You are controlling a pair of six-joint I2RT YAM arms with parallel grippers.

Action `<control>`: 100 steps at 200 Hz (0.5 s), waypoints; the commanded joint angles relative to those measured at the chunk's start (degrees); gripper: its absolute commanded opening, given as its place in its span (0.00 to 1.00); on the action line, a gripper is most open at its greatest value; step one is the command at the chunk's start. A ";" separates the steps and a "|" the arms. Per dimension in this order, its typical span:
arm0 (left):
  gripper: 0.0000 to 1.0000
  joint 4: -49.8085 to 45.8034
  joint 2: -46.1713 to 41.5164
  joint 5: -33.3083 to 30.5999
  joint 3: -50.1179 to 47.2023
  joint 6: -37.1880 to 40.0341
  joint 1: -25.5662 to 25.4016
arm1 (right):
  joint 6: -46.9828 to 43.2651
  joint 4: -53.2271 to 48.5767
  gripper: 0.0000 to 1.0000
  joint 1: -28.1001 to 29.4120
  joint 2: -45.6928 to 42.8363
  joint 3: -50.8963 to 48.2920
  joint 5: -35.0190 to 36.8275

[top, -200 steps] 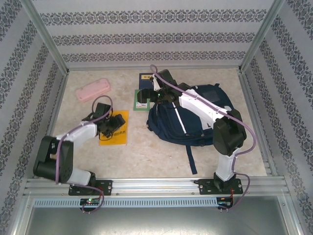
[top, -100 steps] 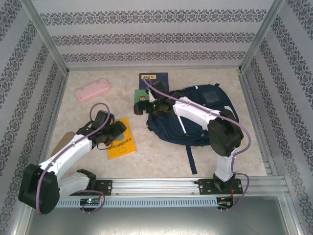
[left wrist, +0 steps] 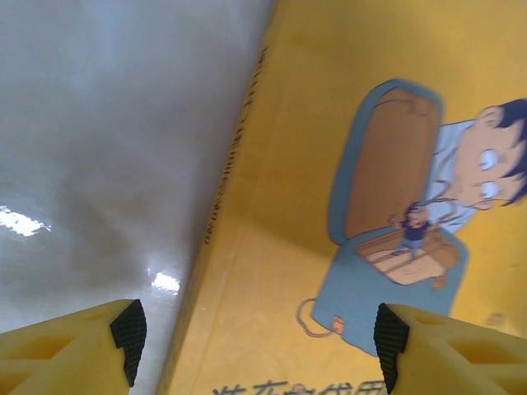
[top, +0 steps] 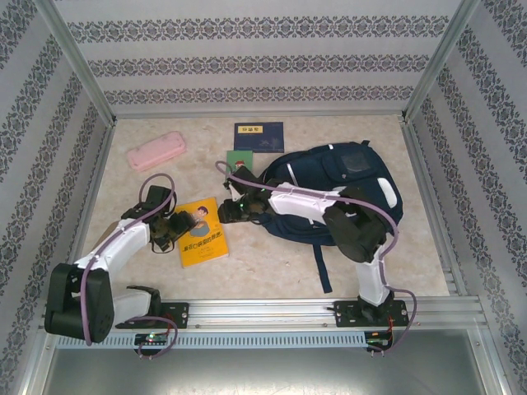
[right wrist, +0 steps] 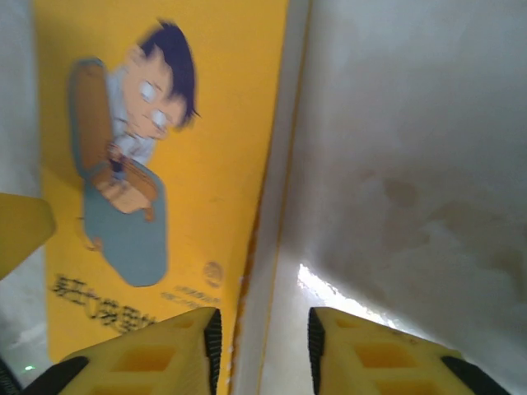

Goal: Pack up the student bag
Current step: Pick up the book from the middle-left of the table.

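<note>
The student bag (top: 350,185), a navy backpack, lies at the right of the table. A yellow book (top: 203,232) with a cartoon boy on its cover lies flat to the left of the bag. My left gripper (top: 174,230) is at the book's left edge. In the left wrist view the left gripper (left wrist: 255,346) is wide open, one finger over the table, the other over the yellow book (left wrist: 346,148). My right gripper (top: 227,212) is at the book's right edge. Close up, the right gripper (right wrist: 262,346) has a narrow gap over the white page edge of the yellow book (right wrist: 222,123).
A green book (top: 240,159) and a dark blue book (top: 259,136) lie behind the yellow one. A pink pencil case (top: 156,151) sits at the back left. A dark strap (top: 323,265) trails from the bag toward the near rail.
The right arm swung from the green book to the yellow book's right edge and its jaws narrowed. The yellow book slid nearer and turned with the left gripper.
</note>
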 commanded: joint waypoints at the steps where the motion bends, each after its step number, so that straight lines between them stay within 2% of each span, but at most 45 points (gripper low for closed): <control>1: 0.75 2.89 1.36 1.91 -1.08 2.05 0.74 | 0.16 -1.45 0.33 0.38 1.95 2.34 0.28; 30: 0.74 4.52 3.01 2.92 -1.44 2.19 0.77 | 0.18 -1.08 0.29 0.70 3.73 2.89 -1.38; 100: 0.72 6.18 6.41 5.21 -1.02 2.49 0.77 | 0.14 -2.63 0.28 2.28 8.08 6.30 -3.76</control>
